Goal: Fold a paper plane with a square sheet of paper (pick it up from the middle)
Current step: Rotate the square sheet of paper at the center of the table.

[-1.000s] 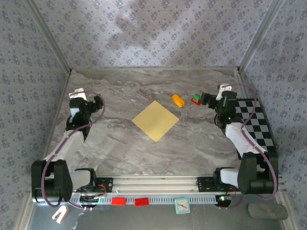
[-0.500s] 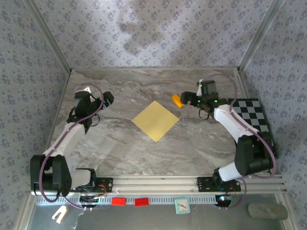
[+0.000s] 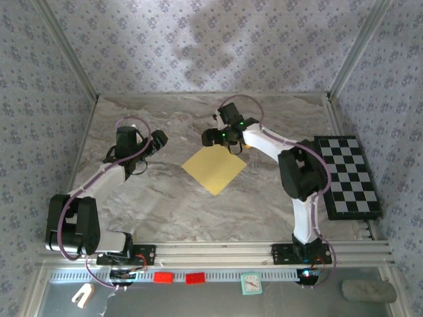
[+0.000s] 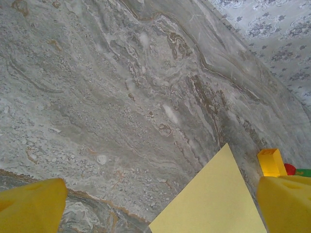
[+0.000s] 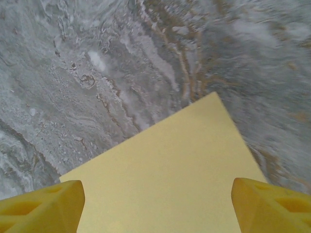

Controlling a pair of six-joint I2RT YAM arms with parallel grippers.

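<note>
We show the right pincer (image 3: pixel 211 138) swung from the checkered board (image 3: pixel 347 175) at frame right to centre, over the upper corner of the square sheet of paper (image 3: pixel 215 170); the left pincer (image 3: pixel 158 139) has edged rightward.

Robot test cell, lab-like. Marble-look table (image 3: pixel 198 205) boxed in by wallpapered panels (image 3: pixel 198 39), aluminium rail (image 3: pixel 211 251) along its near edge.

1. Soft, even light fell from above on the table (image 3: pixel 198 205), with no glare and only faint shadows beneath the arms.
2. A broad, blurry dark shadow lay on the back wall (image 3: pixel 205 33).
3. Motion blur smeared the marble in the upper right of the right wrist view.
4. The left gripper (image 4: pixel 156 206) and right gripper (image 5: pixel 156 205) looked soft and out of focus at the bottom corners.
</note>
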